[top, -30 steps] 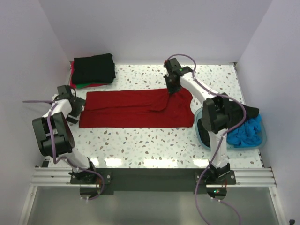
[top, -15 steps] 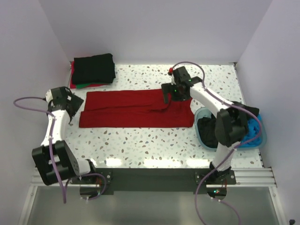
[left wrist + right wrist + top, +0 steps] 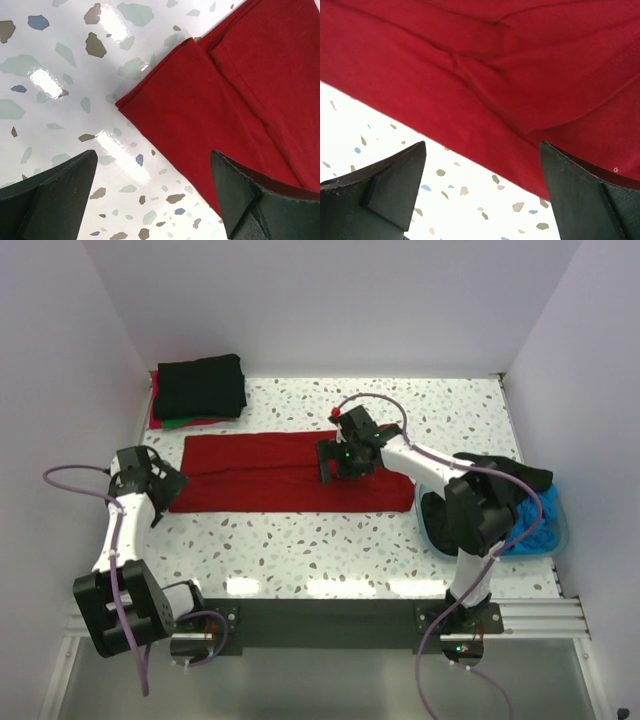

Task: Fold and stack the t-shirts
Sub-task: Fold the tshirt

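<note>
Left gripper (image 3: 163,485) gapes empty at the red shirt's (image 3: 260,480) 9 o'clock end. Right gripper (image 3: 328,462) hovers spread, empty, over its 3 o'clock half.

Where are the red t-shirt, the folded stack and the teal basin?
red t-shirt (image 3: 260,485), top external view, middle of the cloth
folded stack (image 3: 200,387), top external view, black top shirt
teal basin (image 3: 562,530), top external view, right rim

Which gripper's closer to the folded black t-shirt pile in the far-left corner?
Left. The left gripper hovers at the near-left corner of the dark red t-shirt, in front of the folded black t-shirt pile; the right gripper is over that shirt's right half, farther away.
</note>
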`<control>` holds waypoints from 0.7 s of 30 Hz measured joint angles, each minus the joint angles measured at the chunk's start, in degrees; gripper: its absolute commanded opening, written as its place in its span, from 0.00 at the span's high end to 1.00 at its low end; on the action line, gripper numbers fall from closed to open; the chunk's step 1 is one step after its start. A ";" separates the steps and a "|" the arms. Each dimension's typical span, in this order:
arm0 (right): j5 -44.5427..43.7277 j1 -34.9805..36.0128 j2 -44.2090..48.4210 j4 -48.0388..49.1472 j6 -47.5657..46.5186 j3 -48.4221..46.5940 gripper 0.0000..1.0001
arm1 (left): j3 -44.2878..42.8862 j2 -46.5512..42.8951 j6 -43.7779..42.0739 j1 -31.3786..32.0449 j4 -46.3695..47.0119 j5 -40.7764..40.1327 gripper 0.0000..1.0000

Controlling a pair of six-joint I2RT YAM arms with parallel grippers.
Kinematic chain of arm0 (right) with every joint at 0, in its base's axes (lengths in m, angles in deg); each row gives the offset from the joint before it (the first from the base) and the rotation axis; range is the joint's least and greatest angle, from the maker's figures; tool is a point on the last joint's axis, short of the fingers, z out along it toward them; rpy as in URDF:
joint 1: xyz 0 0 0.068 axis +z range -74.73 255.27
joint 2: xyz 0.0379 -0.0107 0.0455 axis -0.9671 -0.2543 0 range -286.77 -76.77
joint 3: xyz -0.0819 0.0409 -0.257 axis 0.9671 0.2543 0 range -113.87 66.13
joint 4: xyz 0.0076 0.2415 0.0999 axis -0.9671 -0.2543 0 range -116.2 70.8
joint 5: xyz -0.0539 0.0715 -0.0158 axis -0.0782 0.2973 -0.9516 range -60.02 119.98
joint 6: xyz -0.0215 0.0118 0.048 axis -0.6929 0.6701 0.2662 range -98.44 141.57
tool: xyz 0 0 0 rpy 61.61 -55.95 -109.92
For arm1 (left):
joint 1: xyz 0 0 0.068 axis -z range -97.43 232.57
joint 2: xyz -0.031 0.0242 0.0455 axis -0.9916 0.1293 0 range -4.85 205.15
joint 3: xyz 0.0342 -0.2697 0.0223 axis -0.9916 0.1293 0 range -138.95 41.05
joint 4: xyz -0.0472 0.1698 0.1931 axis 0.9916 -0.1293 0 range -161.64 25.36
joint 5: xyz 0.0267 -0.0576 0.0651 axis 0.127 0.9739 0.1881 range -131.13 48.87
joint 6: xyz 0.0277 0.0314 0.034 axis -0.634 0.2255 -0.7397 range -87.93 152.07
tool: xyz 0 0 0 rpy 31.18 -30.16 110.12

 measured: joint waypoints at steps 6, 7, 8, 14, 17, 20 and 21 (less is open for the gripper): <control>-1.42 0.00 -1.09 0.07 1.05 -0.02 0.01 | 0.20 -0.09 -0.35 0.00 -0.59 -0.74 0.00; -1.46 0.00 -1.22 0.07 1.18 -0.02 0.01 | 0.20 -0.09 -0.35 0.00 -0.61 -0.81 0.00; -1.42 0.00 -1.44 0.15 1.38 -0.04 0.01 | 0.20 -0.09 -0.37 0.00 -0.63 -0.96 0.00; -2.36 0.02 -7.58 -0.28 2.12 -6.64 0.01 | -0.31 -0.09 -0.37 0.00 -2.25 -3.23 0.00; -2.73 0.02 -9.11 -0.11 2.56 -8.48 0.01 | -1.05 -0.11 -0.37 0.00 -2.89 -3.96 0.00; -2.80 0.02 -11.17 -0.02 2.80 -11.65 0.01 | -2.14 -0.13 -0.37 -0.02 -3.45 -4.52 0.00; -2.67 0.02 -12.57 -0.09 2.78 -13.73 0.01 | -2.49 -0.13 -0.37 -0.02 -3.56 -4.63 0.00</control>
